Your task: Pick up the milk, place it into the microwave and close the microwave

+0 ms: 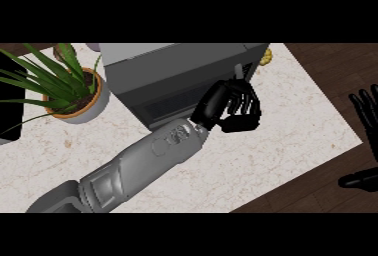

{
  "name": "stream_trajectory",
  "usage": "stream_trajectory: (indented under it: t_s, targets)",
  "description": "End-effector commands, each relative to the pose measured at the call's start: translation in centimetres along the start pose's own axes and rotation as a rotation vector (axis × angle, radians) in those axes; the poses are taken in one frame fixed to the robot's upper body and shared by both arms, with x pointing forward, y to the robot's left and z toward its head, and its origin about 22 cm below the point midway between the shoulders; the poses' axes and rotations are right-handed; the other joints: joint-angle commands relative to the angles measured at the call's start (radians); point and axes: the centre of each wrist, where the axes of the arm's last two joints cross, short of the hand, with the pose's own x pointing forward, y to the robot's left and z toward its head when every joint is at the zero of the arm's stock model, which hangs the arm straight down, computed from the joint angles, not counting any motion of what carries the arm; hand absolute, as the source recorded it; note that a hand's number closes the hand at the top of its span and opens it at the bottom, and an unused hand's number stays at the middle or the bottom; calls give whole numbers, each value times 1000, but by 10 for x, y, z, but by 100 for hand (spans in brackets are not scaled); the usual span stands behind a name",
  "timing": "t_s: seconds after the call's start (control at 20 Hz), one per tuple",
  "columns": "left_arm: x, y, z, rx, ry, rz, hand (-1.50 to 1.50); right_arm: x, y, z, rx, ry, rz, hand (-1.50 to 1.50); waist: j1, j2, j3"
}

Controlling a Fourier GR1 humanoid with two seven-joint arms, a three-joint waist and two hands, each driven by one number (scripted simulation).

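Note:
The grey microwave [173, 65] stands at the back of the counter, its dark front [173, 102] facing me. My left forearm crosses the counter from the lower left. My left hand [232, 102] rests against the right end of that front, beside a thin upright handle [239, 72], with its fingers relaxed and slightly bent and nothing in them. No milk shows anywhere; whether it is inside the microwave is hidden. At the view's right edge my right hand [365, 112] rests open with its fingers up, off the counter.
A potted green plant [70, 92] stands on the pale stone counter [280, 130] left of the microwave. A small yellowish object [266, 55] peeks out behind the microwave's right corner. Dark wood floor lies past the counter's right edge.

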Motion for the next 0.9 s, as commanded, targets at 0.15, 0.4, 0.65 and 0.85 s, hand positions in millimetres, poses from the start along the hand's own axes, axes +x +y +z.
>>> stream_trajectory:
  t_s: [0.15, 0.4, 0.65, 0.85]
  targets:
    - [25, -9, -21, -12, -43, 20, 150, 5, 7, -19, 143, -30, -99, -150, -26, 14, 5]
    - [21, -6, -22, 10, -21, 18, 150, 23, 11, -41, 289, -26, -63, 150, -43, 17, 5]
    - [25, -7, -24, 4, -30, 24, 150, 36, 36, -64, 508, -57, -94, 150, -42, 11, 6]
    - [27, -7, -25, 22, -30, 35, 150, 43, 48, -72, 566, -66, -106, 150, -55, 10, 6]
